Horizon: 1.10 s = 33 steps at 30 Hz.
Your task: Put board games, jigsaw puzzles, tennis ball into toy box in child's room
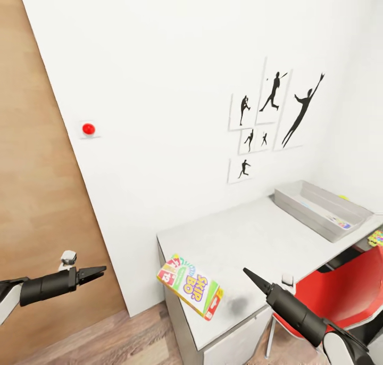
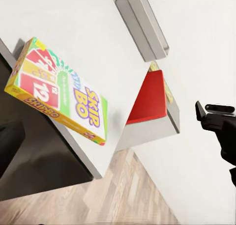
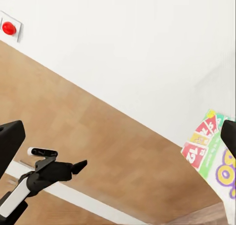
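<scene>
Though seemingly open, both fingers (image 1: 99,272) level.

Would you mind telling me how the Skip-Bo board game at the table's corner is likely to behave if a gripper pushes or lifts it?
The board game looks like a thin, flat printed box, so probably stiff and light. It overhangs the corner of the table, so a push toward the edge could tip it off. Its glossy-looking faces might slip between jaws; gripping across the thin edge seems safer.
</scene>
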Available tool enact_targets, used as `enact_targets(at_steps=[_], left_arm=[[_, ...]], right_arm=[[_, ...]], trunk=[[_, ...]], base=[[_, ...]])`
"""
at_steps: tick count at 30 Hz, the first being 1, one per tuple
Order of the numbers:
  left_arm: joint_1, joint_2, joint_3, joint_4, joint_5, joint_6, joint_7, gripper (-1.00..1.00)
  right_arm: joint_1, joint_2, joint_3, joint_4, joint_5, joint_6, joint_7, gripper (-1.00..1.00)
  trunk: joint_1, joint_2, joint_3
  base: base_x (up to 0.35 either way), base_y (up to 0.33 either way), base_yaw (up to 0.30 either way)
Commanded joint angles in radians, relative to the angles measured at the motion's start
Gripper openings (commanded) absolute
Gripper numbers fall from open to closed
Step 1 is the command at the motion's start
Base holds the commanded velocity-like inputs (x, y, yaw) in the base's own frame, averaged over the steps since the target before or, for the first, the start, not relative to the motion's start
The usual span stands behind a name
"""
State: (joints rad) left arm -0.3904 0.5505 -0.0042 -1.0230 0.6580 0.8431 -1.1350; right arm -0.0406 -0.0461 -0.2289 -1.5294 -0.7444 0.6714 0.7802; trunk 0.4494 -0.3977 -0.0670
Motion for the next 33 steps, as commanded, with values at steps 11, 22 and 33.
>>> enact_targets(at_steps=[11, 22, 33], left_arm=[[0.0, 0.003, 0.009, 0.0, 0.013, 0.012, -0.012, 1.0], [-0.001, 0.005, 0.014, 0.001, 0.01, 0.018, -0.014, 1.0], [-0.001, 0.006, 0.015, 0.001, 0.01, 0.019, -0.014, 1.0]], right_arm=[[-0.001, 0.0, -0.002, 0.0, -0.005, 0.008, 0.001, 1.0], [-0.001, 0.0, -0.001, -0.001, -0.004, 0.007, -0.001, 1.0], [-0.002, 0.001, -0.001, -0.001, -0.004, 0.007, -0.003, 1.0]], trunk=[[0.001, -0.002, -0.002], [0.001, -0.002, -0.002], [0.001, -0.002, -0.002]], base=[[0.0, 0.026, -0.281], [0.0, 0.002, -0.133], [0.0, 0.0, -0.01]])
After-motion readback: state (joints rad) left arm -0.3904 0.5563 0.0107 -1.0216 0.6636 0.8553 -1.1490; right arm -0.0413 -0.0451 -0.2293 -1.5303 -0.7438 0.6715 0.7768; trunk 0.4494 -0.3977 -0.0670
